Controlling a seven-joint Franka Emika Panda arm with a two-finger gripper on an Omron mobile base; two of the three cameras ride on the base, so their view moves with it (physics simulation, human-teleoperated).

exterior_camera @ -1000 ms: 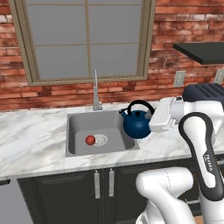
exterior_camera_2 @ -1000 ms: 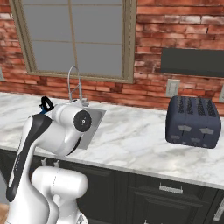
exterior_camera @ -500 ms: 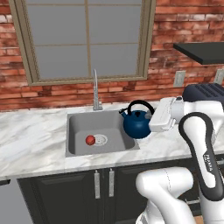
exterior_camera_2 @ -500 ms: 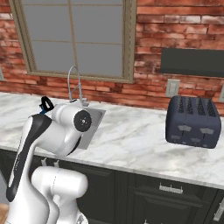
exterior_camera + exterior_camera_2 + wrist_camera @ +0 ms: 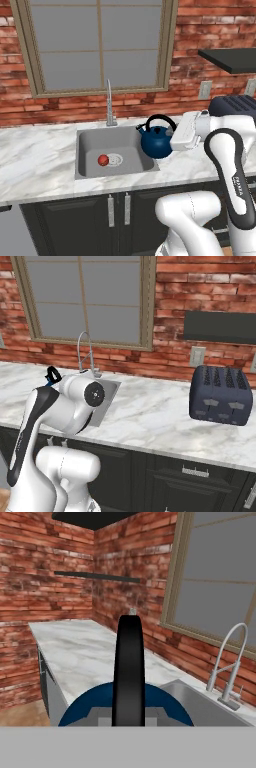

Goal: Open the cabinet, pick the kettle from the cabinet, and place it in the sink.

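The dark-blue kettle (image 5: 156,142) with its black loop handle hangs over the right edge of the sink (image 5: 90,142), low above the counter. My gripper (image 5: 171,130) reaches in from the right and is shut on the kettle's handle. In the hand view the handle runs straight up the middle above the blue kettle (image 5: 82,712), with the gripper (image 5: 129,718) closed around it and the sink (image 5: 200,704) to the right. A tip of the kettle (image 5: 51,376) peeks out behind my arm in the right base view. The cabinet's doors are in view below the sink.
A small red ball (image 5: 103,160) lies in the basin by the drain. The chrome faucet (image 5: 109,105) stands behind the sink. A dark toaster (image 5: 220,396) sits on the marble counter (image 5: 150,416) to the right. A black slab (image 5: 230,57) juts out at upper right.
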